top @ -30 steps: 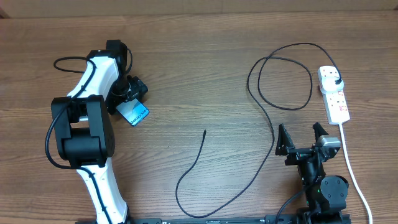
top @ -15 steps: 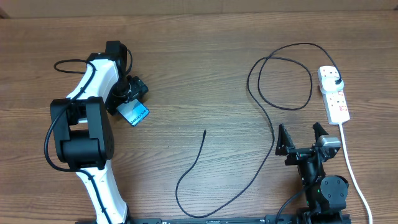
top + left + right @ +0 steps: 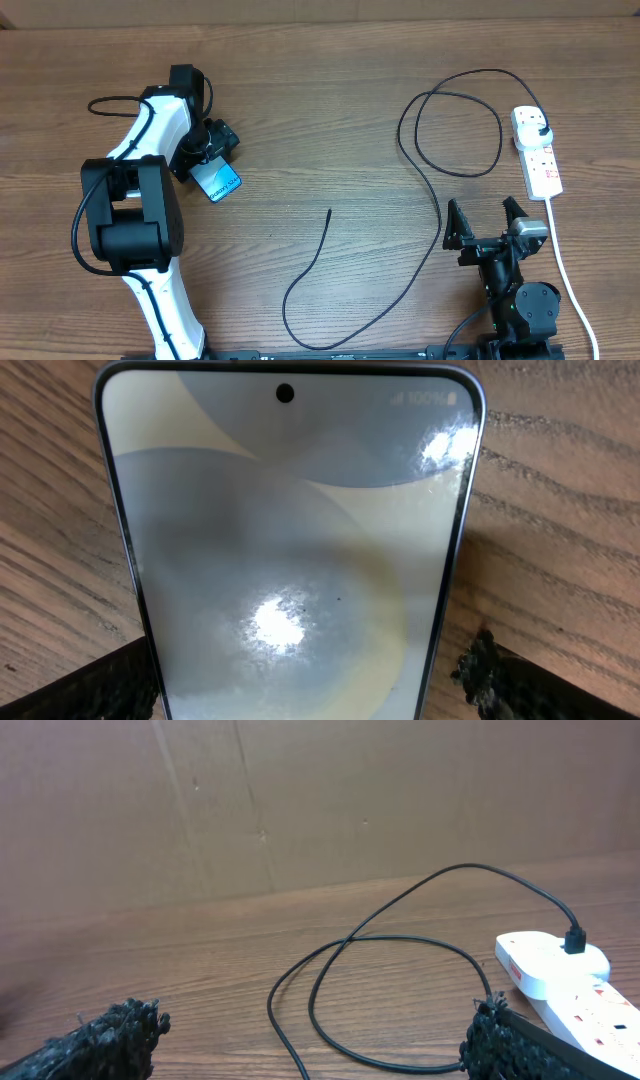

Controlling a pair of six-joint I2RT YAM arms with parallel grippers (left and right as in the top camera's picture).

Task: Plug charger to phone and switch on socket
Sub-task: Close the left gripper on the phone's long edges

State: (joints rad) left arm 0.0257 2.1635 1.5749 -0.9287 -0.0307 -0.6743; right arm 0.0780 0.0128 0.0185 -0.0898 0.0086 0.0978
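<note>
Wood-grain table, brown cardboard wall — creased

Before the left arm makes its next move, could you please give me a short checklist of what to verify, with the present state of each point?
1. The phone lies between the fingers of the left claw: ok.
2. The left claw is open: ok.
3. The right claw is open and empty: ok.
4. The charger tip lies free, away from the phone: ok.
5. The charger plug sits in the socket: ok.
6. The socket switch is on: cannot tell.
</note>
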